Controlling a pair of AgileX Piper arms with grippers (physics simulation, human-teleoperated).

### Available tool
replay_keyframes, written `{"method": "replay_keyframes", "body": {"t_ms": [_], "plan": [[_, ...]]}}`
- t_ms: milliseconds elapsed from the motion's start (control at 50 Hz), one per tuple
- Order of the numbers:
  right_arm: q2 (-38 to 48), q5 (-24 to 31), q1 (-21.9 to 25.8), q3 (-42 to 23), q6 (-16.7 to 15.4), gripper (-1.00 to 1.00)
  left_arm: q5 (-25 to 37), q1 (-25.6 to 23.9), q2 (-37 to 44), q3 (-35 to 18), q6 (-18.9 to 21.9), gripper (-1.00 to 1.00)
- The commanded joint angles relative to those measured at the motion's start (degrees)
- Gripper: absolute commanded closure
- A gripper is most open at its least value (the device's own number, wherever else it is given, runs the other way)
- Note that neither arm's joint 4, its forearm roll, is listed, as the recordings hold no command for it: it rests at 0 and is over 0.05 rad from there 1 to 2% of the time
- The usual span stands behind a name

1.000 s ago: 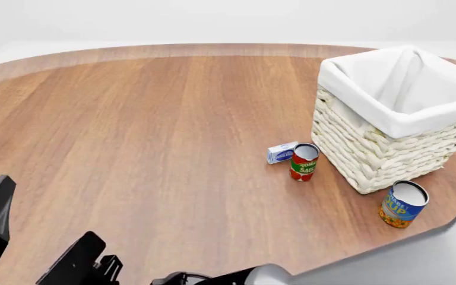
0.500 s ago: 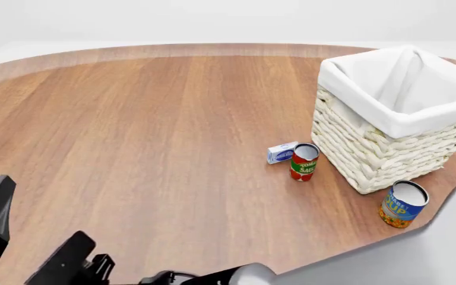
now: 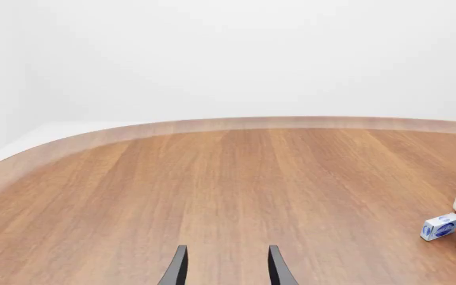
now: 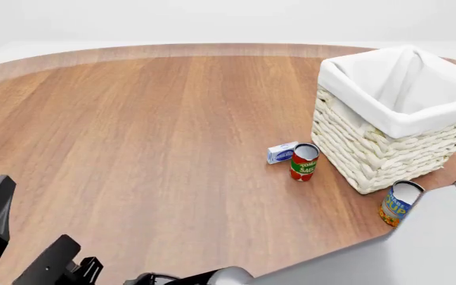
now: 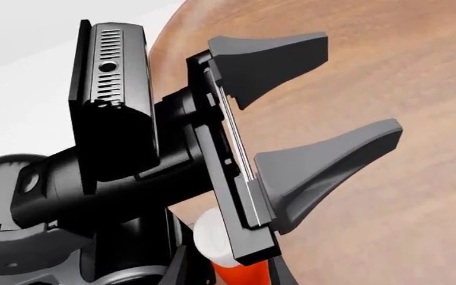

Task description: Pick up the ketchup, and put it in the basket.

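The ketchup [image 5: 226, 261] shows only in the right wrist view, as a white cap over a red body, close beside the left arm's wrist. It is out of the front view. The tips of my right gripper [image 5: 228, 278] just show on either side of it, spread apart; whether they touch it I cannot tell. In the front view that gripper's black body [image 4: 54, 267] sits at the bottom left edge. My left gripper [image 3: 227, 264] is open and empty, its fingers [image 5: 323, 172] spread over bare wood. The basket [image 4: 386, 148] stands at the far right, cloth-lined.
A red-and-green tomato can [image 4: 303, 161] and a small blue-and-white box [image 4: 282, 152] stand just left of the basket. A blue-and-orange can [image 4: 394, 205] stands in front of it, partly hidden by the right arm's grey link [image 4: 418, 249]. The table edge curves along the back.
The right gripper has slid left and lower along the front view's bottom edge. The right arm's grey link has swung up at the lower right and now covers part of the blue-and-orange can.
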Motion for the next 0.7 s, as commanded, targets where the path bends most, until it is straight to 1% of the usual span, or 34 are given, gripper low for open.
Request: {"method": "replay_keyframes", "body": {"t_ms": [20,320,460,480,700], "plan": [[1.72,1.26,0.17,-2.61,-0.16,-1.0,0.0,0.0,0.0,0.0,0.0,-1.0],[3.68,2.9,-0.63,-5.47,-1.08,-1.0,0.0,0.0,0.0,0.0,0.0,-1.0],[3.66,3.04,-0.94,-5.65,-1.38,-1.0,0.0,0.0,0.0,0.0,0.0,-1.0],[3.59,3.01,-0.95,-5.6,-1.39,1.0,0.0,0.0,0.0,0.0,0.0,-1.0],[3.1,2.52,-1.12,-4.91,-1.09,1.0,0.0,0.0,0.0,0.0,0.0,-1.0]]}}
